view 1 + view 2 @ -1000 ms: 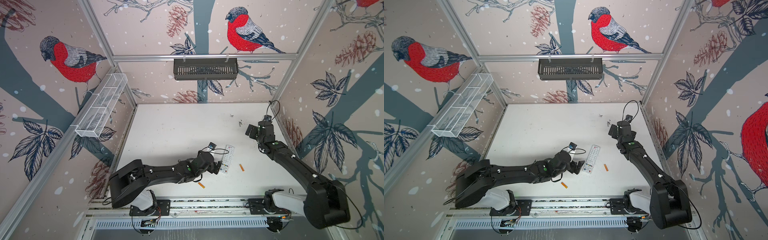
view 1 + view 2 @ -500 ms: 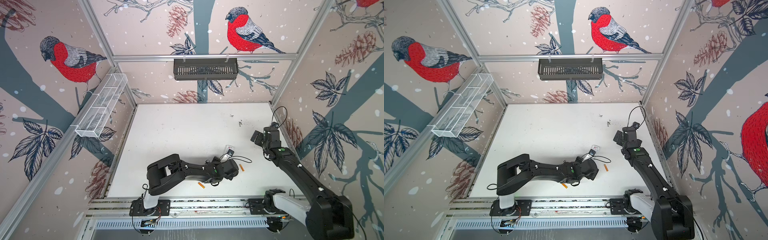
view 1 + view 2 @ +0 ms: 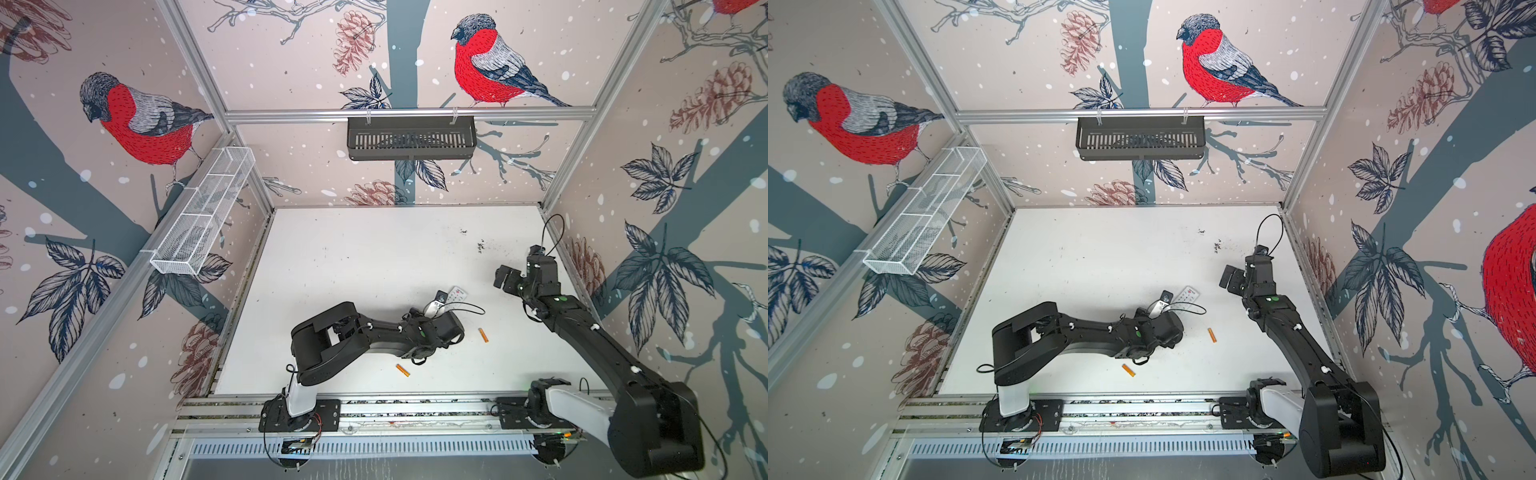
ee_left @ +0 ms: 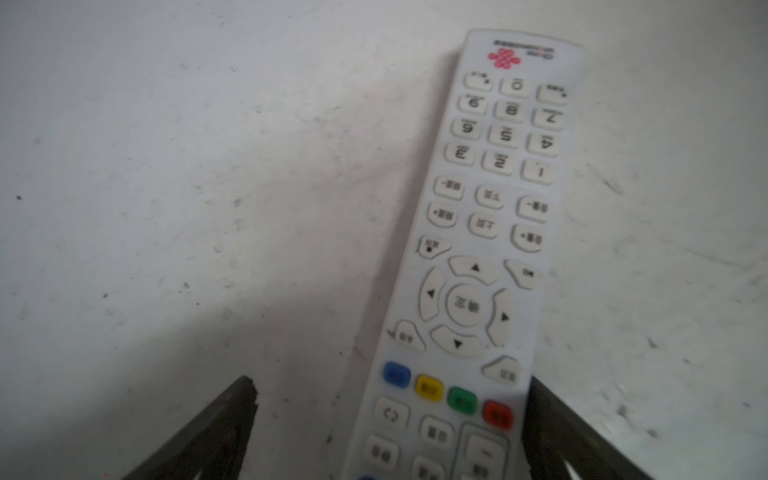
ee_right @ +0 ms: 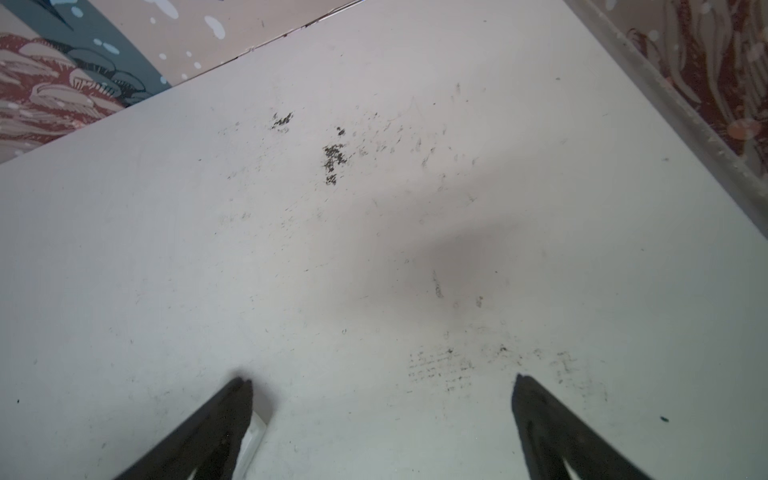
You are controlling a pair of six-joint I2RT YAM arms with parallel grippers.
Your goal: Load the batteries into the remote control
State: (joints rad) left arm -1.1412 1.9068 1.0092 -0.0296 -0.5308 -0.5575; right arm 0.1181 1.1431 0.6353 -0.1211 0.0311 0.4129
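The white remote control [image 4: 478, 257] lies button side up on the white table. Its coloured-button end sits between the fingers of my open left gripper [image 4: 390, 388], close beside one finger [image 4: 544, 415] and well apart from its twin. In both top views only the remote's red-logo end [image 3: 457, 294] [image 3: 1188, 295] shows past my left wrist [image 3: 440, 328]. Two orange batteries lie loose: one [image 3: 482, 335] [image 3: 1212, 335] right of that wrist, one [image 3: 402, 370] [image 3: 1128, 370] nearer the front. My right gripper [image 3: 505, 280] [image 5: 382, 384] hangs open over bare table at the right.
A black slotted basket [image 3: 411, 137] hangs on the back wall and a white mesh basket [image 3: 203, 216] on the left wall. Dark scuff marks [image 3: 480, 247] spot the table's far right. The aluminium rail [image 3: 374, 409] with both arm bases runs along the front edge.
My left arm has folded and its gripper has come down over the remote's end. The right gripper has drawn back a little towards the front. The remote has turned a little; the batteries have stayed put.
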